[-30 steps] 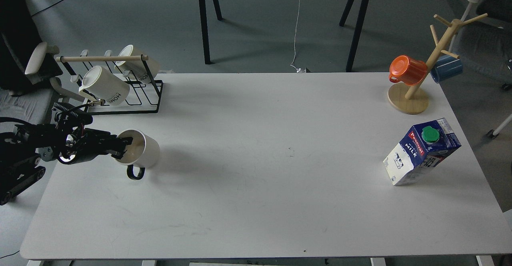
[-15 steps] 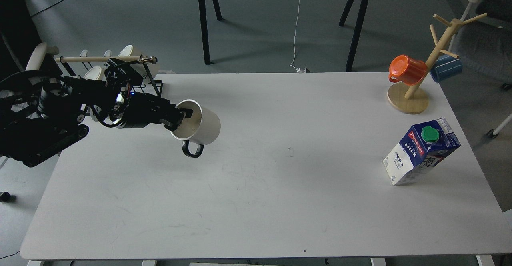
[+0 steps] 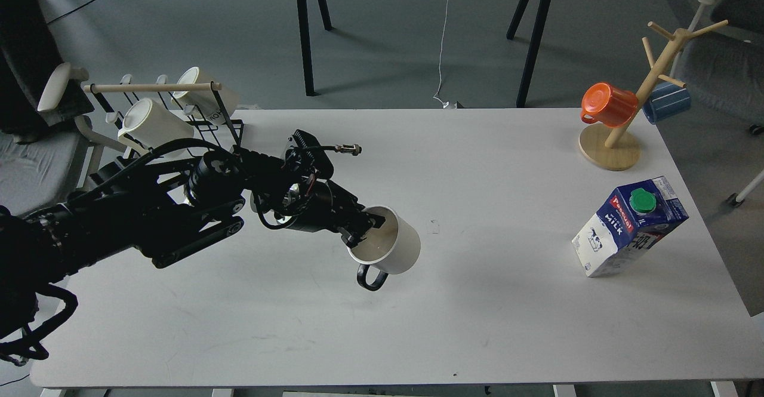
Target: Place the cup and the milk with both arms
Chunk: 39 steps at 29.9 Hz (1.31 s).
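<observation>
The cup (image 3: pixel 397 248) is a cream-white mug with a thin black loop handle, near the middle of the white table (image 3: pixel 489 325). My left gripper (image 3: pixel 364 231) is shut on the cup's near rim, one finger inside, and holds it tilted, its mouth facing left and its handle down. The milk (image 3: pixel 627 225), a blue-and-white gable-top carton with a green cap, stands at the right side of the table, far from the cup. My right arm and gripper are out of view.
A black wire rack (image 3: pixel 218 137) with two white mugs stands at the back left corner. A wooden mug tree (image 3: pixel 615 146) with an orange mug (image 3: pixel 609 104) and a blue mug (image 3: pixel 667 102) stands at the back right.
My left arm has carried the cup from the left side of the table rightward to the middle. The milk has not moved.
</observation>
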Each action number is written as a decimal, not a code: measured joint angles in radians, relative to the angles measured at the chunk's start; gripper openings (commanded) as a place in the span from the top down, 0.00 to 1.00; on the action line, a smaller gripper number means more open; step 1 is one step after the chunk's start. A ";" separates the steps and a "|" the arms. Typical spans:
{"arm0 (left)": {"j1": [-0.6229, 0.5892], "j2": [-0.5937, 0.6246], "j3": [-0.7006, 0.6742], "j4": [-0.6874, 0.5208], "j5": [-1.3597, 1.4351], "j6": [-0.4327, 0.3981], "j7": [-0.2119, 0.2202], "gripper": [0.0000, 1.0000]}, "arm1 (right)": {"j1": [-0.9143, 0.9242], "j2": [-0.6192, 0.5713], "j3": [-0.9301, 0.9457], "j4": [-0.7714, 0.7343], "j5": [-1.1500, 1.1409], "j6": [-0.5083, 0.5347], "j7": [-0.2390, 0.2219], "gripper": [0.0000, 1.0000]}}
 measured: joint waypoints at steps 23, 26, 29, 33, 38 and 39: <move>0.033 -0.082 -0.004 0.110 -0.006 0.010 0.000 0.58 | -0.014 0.000 -0.001 -0.003 0.000 0.000 0.006 0.01; 0.033 -0.082 -0.012 0.110 -0.009 0.010 0.000 0.33 | -0.014 0.000 -0.002 -0.003 0.000 0.000 0.006 0.01; 0.032 -0.081 -0.030 0.108 -0.034 0.003 0.000 0.19 | -0.014 0.000 -0.002 -0.003 0.000 0.000 0.006 0.01; 0.028 -0.071 -0.098 0.107 -0.191 -0.028 0.000 0.14 | -0.014 0.000 -0.001 -0.002 0.001 0.000 0.009 0.01; 0.011 -0.027 -0.190 0.107 -0.507 -0.185 0.000 0.14 | -0.013 -0.003 0.006 0.005 0.000 0.000 0.013 0.01; 0.006 -0.007 -0.218 0.106 -0.581 -0.198 0.000 0.14 | -0.013 -0.012 0.007 0.006 0.000 0.000 0.014 0.01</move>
